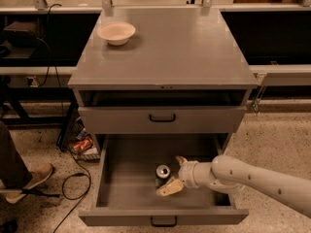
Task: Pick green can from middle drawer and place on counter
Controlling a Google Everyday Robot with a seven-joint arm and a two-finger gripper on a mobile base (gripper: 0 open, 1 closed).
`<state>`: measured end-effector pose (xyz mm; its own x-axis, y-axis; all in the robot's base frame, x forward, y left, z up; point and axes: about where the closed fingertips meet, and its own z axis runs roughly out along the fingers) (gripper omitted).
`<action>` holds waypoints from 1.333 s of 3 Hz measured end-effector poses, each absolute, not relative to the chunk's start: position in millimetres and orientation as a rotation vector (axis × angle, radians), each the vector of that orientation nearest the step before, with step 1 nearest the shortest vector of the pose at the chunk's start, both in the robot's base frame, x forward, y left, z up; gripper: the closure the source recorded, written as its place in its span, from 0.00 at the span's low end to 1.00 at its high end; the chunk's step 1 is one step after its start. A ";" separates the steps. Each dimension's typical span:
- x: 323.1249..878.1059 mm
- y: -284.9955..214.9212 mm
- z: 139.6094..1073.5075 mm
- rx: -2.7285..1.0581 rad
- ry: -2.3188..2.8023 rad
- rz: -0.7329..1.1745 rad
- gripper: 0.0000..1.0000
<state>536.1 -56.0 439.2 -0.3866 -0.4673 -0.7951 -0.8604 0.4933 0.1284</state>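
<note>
Claw [169, 175] is inside the pulled-out wide grey metal middle drawer [124, 178]. Its 2 fingers are spread open beside the upright small green aluminium can [163, 171]; can't tell if they touch it.

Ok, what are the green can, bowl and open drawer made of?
Green can: likely aluminium, shiny silver top.
Bowl: matte cream, maybe ceramic or plastic.
Middle drawer: seemingly painted metal, thin grey walls.
Gripper in the drawer beside the can, jaws open.

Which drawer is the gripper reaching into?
The lower, pulled-out middle drawer, where the gripper sits beside the green can; the drawer above is nearly closed.
</note>
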 end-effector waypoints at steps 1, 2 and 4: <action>537.7 -48.2 431.7 -1.094 2.018 0.725 0.00; 538.5 -40.4 426.7 -1.098 2.000 0.747 0.18; 537.0 -31.7 434.3 -1.043 1.929 0.860 0.71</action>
